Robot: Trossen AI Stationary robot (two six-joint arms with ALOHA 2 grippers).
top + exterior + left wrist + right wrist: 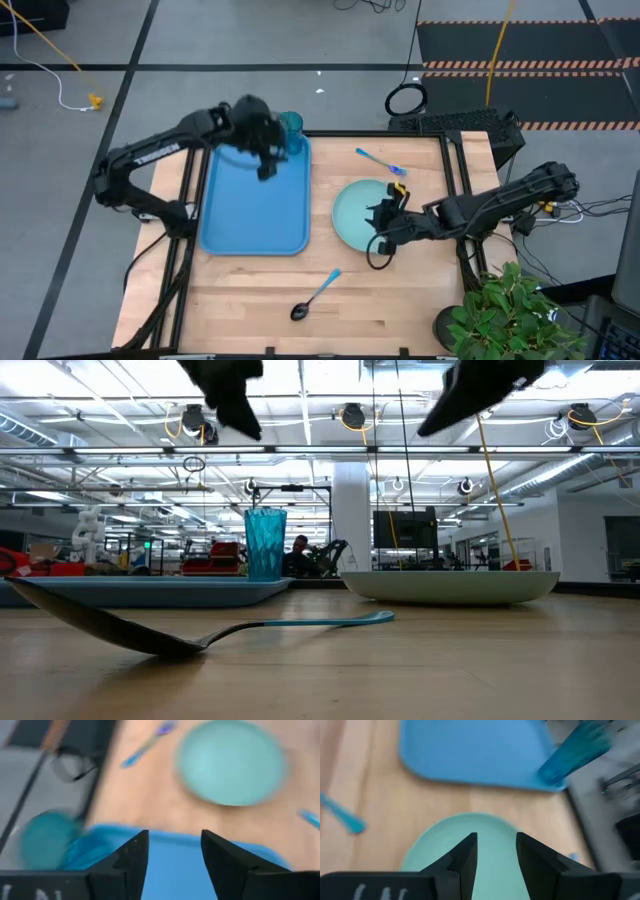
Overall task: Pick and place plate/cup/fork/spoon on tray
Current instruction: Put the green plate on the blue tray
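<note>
The blue tray [250, 205] lies on the table's left half. The teal cup [292, 128] stands upright in its far right corner, and shows in the low view [265, 543]. My left gripper [268, 160] hangs open and empty above the tray's far end, just beside the cup [45, 840]. The mint-green plate [355, 215] rests flat on the table right of the tray. My right gripper [383, 228] is open and empty, high above the plate's right part [470, 835]. The fork [380, 161] lies beyond the plate. The spoon [315, 296] lies near the front edge.
A potted plant [510, 315] stands at the table's near right corner. Black frame rails [455, 180] run along the table's sides. Bare wood lies between the tray and the plate and along the near edge around the spoon.
</note>
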